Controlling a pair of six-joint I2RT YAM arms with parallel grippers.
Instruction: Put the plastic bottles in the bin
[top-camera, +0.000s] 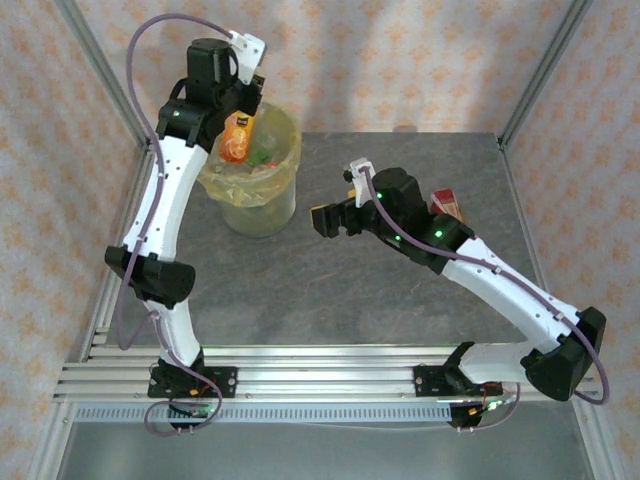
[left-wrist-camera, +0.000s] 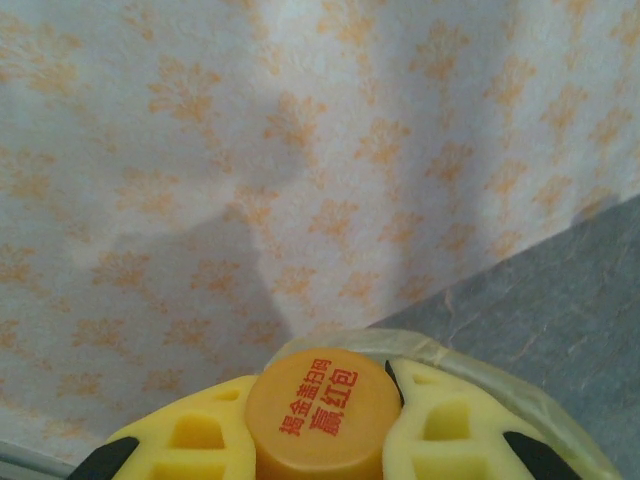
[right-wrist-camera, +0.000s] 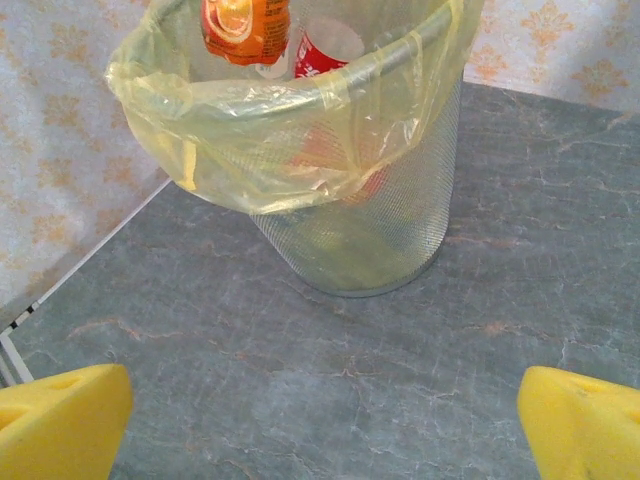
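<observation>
I have the left gripper (top-camera: 241, 118) clamped on the neck of an orange-labelled bottle (top-camera: 236, 142), which hangs over the bin (top-camera: 283, 205) near the table's far left corner. Release comes next, I judge (the jaws need only part). Its orange cap (left-wrist-camera: 322, 410) reads 揭金盖扫码 赢红包 in red. The right gripper (top-camera: 330, 220) stands apart, empty, mid-table. A red-labelled bottle (top-camera: 447, 204) waits near the right edge.

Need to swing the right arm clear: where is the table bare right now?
Bare: the wide stretch of table between the bin and the near edge, and the far strip behind the right gripper. Crowded: over the bin, where the left gripper holds an orange bottle, and beside the red-labelled bottle.
</observation>
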